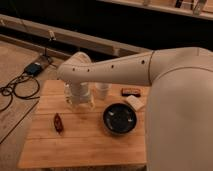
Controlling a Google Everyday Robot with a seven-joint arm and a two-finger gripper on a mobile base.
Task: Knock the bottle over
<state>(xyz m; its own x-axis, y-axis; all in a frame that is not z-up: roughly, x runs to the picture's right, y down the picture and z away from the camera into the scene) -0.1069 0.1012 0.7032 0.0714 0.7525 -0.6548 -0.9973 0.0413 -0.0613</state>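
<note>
A wooden worktop (85, 147) fills the lower part of the camera view, with the robot's big white arm (115, 67) reaching across it from the right and bending downward over the far left corner. The gripper (80, 103) hangs at the end of that downward section, well above the boards near the far edge and somewhat in from the left edge. It is partly open; whether it has hold of anything cannot be told. The bottle (69, 95), clear and whitish, appears to stand upright right at the gripper's left side, partly hidden by the wrist; whether the two touch cannot be told. Just to the right of the gripper, also close to the far edge, stands a white cup (103, 91). A dark round bowl (120, 119) sits nearer the middle of the worktop, towards the right edge, and a flat white piece (134, 102) lies just beyond it. A small dark object (131, 91) lies by the far edge beside that. A small dark red object (58, 123) rests near the left edge, well apart from the bottle. On the floor to the left, black cables (15, 90) trail away from a blue device (34, 68).
</note>
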